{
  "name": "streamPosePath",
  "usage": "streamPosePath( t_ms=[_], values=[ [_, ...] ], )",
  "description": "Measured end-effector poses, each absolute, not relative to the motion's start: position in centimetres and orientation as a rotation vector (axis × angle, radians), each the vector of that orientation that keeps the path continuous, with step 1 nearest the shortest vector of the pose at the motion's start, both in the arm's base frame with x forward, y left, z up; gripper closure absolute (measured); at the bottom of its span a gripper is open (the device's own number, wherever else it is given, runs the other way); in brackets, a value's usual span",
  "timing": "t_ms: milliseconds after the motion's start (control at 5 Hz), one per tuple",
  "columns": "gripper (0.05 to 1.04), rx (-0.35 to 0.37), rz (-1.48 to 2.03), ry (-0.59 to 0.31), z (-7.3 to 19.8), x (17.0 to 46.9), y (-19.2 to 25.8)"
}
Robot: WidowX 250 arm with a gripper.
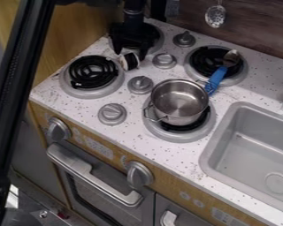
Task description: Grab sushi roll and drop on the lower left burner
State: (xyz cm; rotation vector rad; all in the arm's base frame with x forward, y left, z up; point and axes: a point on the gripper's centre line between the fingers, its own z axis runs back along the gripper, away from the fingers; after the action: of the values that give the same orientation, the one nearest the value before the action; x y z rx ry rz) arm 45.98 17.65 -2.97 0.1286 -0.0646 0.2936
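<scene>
The black gripper [131, 49] hangs over the upper left burner, near its front edge. Directly below it in the camera view is the sushi roll [129, 61], a small piece with a dark band and pale ends; whether it is held is unclear. The lower left burner [93, 72], a black coil in a grey ring, lies to the left of the roll and nearer the front, with nothing on the coil.
A metal pot [180, 101] sits on the lower right burner. On the upper right burner rests a blue-handled spoon [216, 79], its handle reaching beside the pot. Grey knobs [141, 84] stand between the burners. A sink [256, 150] is at the right.
</scene>
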Motion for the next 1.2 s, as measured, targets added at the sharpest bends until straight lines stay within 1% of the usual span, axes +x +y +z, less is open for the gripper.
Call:
streamPosePath(
  t_ms=[200,400,600,800,1000,1200],
  values=[
    [0.085,0.113,0.294,-0.019,-4.0,45.0,17.3],
    [0.085,0.103,0.297,-0.005,-4.0,44.6,17.0],
    [0.12,0.081,0.295,0.012,-4.0,44.0,16.4],
    [0.375,0.059,0.277,0.004,-4.0,44.2,15.4],
    [0.528,0.063,0.26,0.006,-4.1,44.3,15.1],
    [0.542,0.06,0.257,-0.029,-2.5,44.5,15.1]
  ],
)
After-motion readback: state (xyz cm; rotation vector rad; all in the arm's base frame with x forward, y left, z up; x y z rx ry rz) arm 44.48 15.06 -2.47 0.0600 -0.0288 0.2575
